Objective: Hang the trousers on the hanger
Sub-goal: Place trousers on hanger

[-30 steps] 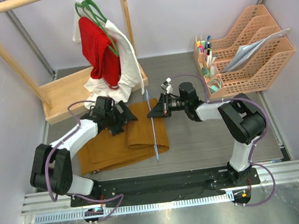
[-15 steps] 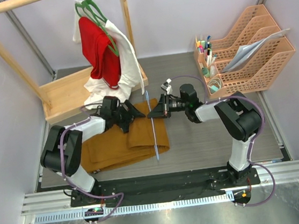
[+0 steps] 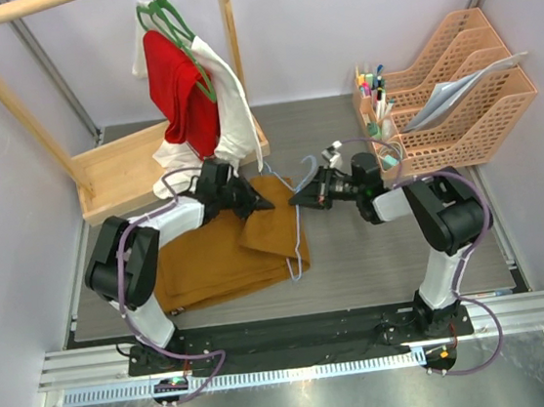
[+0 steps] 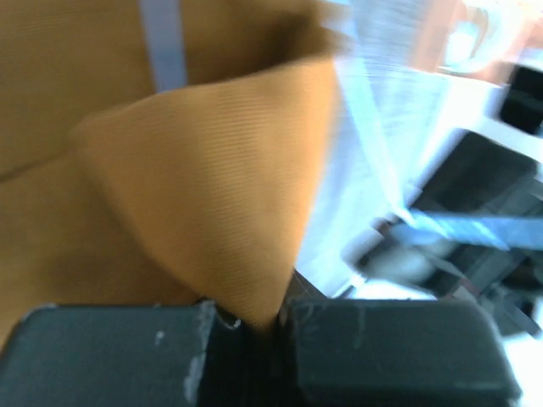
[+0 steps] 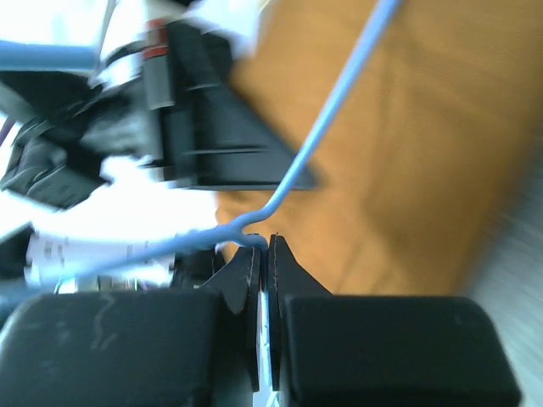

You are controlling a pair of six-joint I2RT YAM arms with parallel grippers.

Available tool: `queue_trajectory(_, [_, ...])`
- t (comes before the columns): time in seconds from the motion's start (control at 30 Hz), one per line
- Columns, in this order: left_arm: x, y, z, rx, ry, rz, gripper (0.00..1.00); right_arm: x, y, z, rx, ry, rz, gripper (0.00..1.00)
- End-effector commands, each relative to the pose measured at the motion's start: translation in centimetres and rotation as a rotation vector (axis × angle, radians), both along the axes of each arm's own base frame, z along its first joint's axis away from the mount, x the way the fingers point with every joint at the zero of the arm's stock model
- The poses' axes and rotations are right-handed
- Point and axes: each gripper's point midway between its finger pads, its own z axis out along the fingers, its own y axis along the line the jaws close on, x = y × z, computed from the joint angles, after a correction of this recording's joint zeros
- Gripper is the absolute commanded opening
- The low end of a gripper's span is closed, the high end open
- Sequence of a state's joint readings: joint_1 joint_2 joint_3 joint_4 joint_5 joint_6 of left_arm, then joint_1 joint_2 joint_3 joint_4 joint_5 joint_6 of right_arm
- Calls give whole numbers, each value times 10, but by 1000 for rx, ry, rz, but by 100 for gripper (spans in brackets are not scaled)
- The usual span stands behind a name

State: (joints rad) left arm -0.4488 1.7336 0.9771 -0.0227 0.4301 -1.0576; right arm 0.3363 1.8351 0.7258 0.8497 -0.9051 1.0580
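Left gripper (image 3: 264,204) is clamped shut on a fold of the trousers (image 3: 214,259). In the left wrist view we see a peak of ochre cloth pinched right between its fingers (image 4: 127,356), raised off the rest. The bulk of the trousers lies flat on the table (image 3: 385,249), behind that gripper and back toward its arm base.

Right gripper (image 3: 298,200) is closed on the hanger (image 3: 300,240). The right wrist view shows the blue wire caught at the very tips of the jaws, at a bend. From there the hanger runs toward the near edge, over the trousers' right edge.

The two grippers face each other tip to tip, close together; we can't tell if they touch. Both wrist views are blurred.
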Motion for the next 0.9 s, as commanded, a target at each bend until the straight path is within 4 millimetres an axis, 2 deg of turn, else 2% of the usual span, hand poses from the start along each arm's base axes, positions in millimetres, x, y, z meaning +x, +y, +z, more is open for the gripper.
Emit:
queue_trajectory(0.0, [21,-34,68,-116,-175,-107,0,5,-41,-5,-33,92,-147,1])
queue_trajectory(0.1, [19,-45,95,-174,-206,-132,0,-3,-53,-2,-53,95,-168,1])
queue_trajectory(0.17, [16,-45,117,-210,-229,-128,0,-9,-53,0,-59,112,-158,1])
queue_trajectory(0.23, [3,-44,137,-259,-231,-149,0,-14,-49,1,-52,129,-135,1])
queue_trajectory(0.37, [-28,-28,162,-301,-233,-147,0,-15,-35,-1,-72,124,-85,1])
queue_trajectory(0.43, [-39,-15,164,-312,-223,-125,0,-18,-22,-5,-92,115,-45,1])
queue_trajectory(0.47, [-47,-9,180,-331,-264,-125,0,-18,-17,-8,-105,117,-32,1])
queue_trajectory(0.6, [-71,29,171,-230,-212,-91,0,-14,2,-18,-144,127,-12,1])
queue_trajectory(0.63, [-74,38,168,-206,-211,-81,0,-6,3,-19,-161,109,-31,1])
queue_trajectory(0.67, [-79,56,162,-160,-208,-61,0,-3,2,-22,-177,104,-40,1])
queue_trajectory(0.73, [-82,78,146,-101,-174,-13,0,3,-1,-38,-234,132,-58,1])
queue_trajectory(0.77, [-85,102,137,-70,-129,53,0,3,-2,-44,-255,125,-54,1])
queue_trajectory(0.83, [-93,126,118,-18,-75,98,0,3,-3,-53,-280,134,-57,1])
queue_trajectory(0.87, [-101,146,104,18,10,164,0,6,-5,-57,-297,132,-66,1])
